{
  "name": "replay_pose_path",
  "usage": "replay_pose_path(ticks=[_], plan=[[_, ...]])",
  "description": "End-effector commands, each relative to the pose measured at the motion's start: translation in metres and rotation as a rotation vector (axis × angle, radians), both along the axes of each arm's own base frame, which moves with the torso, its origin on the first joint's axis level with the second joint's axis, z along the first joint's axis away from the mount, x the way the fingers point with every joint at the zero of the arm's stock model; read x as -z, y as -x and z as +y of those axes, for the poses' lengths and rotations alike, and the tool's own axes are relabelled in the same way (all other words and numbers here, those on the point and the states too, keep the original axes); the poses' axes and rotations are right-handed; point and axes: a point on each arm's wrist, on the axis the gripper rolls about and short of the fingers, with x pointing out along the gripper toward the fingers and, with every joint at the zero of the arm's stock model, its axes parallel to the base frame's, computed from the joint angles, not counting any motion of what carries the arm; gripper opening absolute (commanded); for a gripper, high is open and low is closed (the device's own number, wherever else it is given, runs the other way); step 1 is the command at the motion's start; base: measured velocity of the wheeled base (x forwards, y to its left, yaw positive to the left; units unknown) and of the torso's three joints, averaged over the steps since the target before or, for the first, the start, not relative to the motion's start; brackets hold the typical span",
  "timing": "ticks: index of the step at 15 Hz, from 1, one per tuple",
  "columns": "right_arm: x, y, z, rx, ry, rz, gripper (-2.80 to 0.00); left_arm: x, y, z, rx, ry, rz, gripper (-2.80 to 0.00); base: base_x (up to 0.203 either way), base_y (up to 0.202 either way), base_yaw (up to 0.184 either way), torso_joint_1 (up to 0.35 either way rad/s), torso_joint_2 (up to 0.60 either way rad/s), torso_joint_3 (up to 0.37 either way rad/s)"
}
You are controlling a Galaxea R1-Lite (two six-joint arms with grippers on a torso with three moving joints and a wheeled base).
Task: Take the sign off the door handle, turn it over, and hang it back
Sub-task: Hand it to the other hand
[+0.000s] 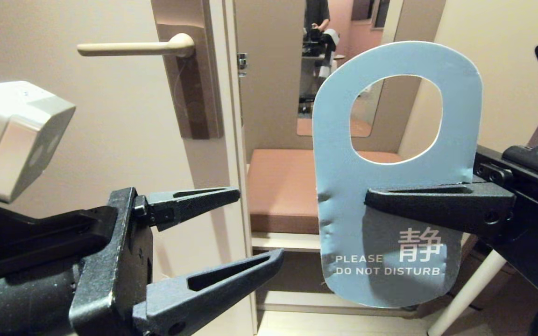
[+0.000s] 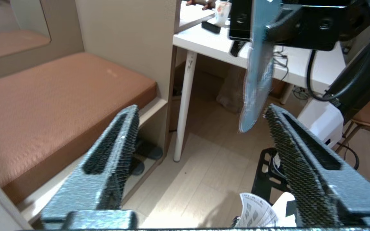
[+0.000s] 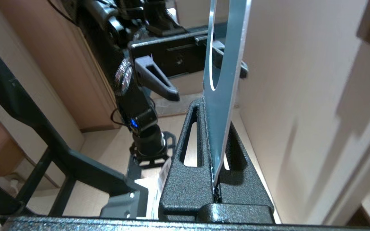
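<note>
The right gripper is reaching in from the right side of the head view with its jaws clenched on the sign, pinching the card across its middle, just under the large oval hole. The sign is hanging upright in the air, well apart from the door handle, and is showing its blue face with "PLEASE DO NOT DISTURB" printed near the lower edge. In the right wrist view the card is standing edge-on between the two closed fingers. The left gripper is sitting low on the left, its jaws released and spread wide, holding nothing; in the left wrist view the bottom edge of the sign is hanging just beside the tip of one finger, and whether they are touching cannot be told. The door handle is lying level on its brown backplate at the door's edge, bare of any card. Beyond the door, an orange cushioned bench is sitting in an alcove.
</note>
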Motion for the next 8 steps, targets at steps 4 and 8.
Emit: replay_pose_path(ticks=[4, 8], plan=[[0.004, -0.008, 0.014, -0.030, -0.006, -0.004, -2.80, 0.000, 0.006, -0.004, 0.041, 0.008, -0.011, 0.00, 0.000, 0.000, 0.000, 0.000, 0.00, 0.000], [0.008, -0.011, 0.026, -0.061, -0.019, -0.012, -2.80, 0.002, 0.010, -0.009, 0.076, 0.005, 0.000, 0.00, 0.000, 0.000, 0.000, 0.000, 0.00, 0.000]])
